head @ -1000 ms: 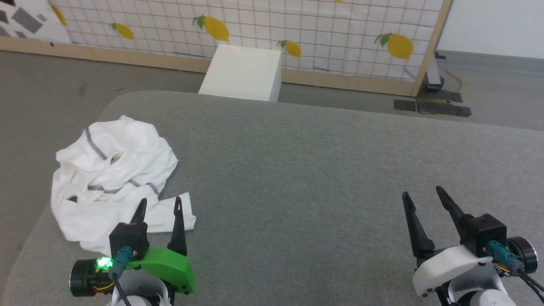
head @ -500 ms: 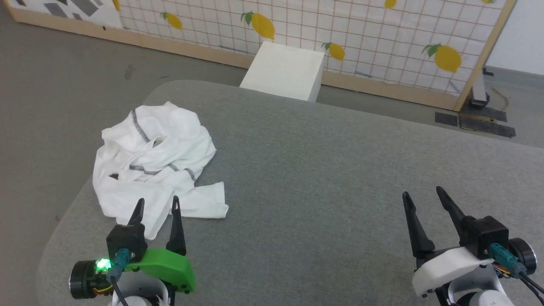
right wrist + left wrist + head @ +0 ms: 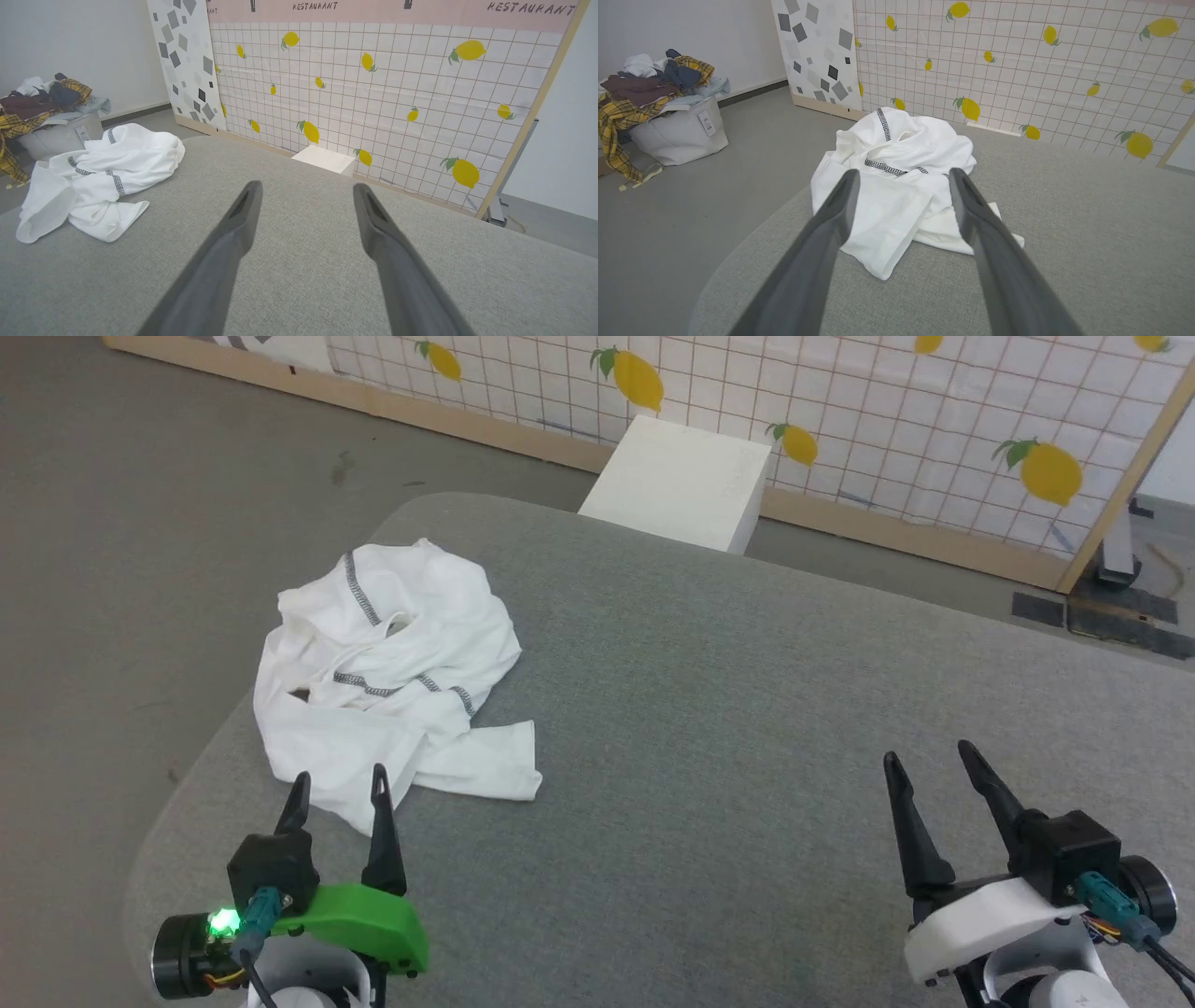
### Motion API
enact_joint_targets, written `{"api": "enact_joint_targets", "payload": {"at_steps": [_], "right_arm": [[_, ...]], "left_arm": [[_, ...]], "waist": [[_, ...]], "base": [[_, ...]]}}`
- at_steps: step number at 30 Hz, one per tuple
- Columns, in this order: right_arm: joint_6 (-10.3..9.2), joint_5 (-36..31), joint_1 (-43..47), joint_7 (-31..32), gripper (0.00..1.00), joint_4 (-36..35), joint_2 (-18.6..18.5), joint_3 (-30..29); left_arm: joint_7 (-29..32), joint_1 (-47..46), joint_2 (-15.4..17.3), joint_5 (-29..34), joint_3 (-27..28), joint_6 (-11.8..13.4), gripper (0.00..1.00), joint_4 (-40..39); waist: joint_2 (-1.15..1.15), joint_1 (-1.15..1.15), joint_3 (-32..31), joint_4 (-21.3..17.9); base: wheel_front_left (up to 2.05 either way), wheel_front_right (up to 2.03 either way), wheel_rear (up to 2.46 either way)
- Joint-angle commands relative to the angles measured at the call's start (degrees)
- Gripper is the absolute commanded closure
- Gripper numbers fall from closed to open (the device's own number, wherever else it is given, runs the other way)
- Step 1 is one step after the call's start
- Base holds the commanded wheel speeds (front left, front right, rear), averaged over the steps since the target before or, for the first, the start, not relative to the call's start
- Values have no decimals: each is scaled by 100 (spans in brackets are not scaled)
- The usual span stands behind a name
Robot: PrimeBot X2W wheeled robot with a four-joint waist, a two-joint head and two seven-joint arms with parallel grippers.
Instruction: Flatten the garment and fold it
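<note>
hidden / unclear: garment (image 3: 392, 700) is crumpled in a heap, so the sleeves, the neck and any patch are lost in the folds. two runs of grey stitching show on top. in the left wrist view both fingers cover parts of its near side. white box (image 3: 681, 481) has its lower part cut off behind the table's far edge. both arms are cut off at the bottom edge of the head view.

counts: 1 garment, 1 white box, 2 grippers, 1 pale laundry bin (image 3: 677, 133) on the floor, heaped with mixed clothes.

position: garment lies on the grey table (image 3: 747, 756) at about 10 o'clock, close to the left rim, with one flat flap pointing toward 4 o'clock. box stands at 12 o'clock on the floor, in front of the lemon-print panel (image 3: 887, 392).

pose: left gripper (image 3: 339, 773) at 7 o'clock, fingers pointing to 12, tips over the garment's near hem. possibly no contact, the angle is too shallow to tell. jaws wide, nothing between them. right gripper (image 3: 927, 751) at 5 o'clock, well apart from the garment, fingers leaning toward 11 o'clock, jaws wide and empty over bare table.
</note>
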Motion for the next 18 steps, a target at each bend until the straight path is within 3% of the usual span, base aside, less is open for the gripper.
{"api": "enact_joint_targets", "payload": {"at_steps": [1,18], "right_arm": [[-5,44,-113,-71,0,22,6,1],[-6,88,-163,-248,0,37,8,-34]], "left_arm": [[-72,-51,29,-63,-21,52,0,27],[-272,-67,22,-210,-82,227,0,83]], "waist": [[0,0,15,65],[0,0,96,452]], "base": [[0,0,0],[0,0,0]]}}
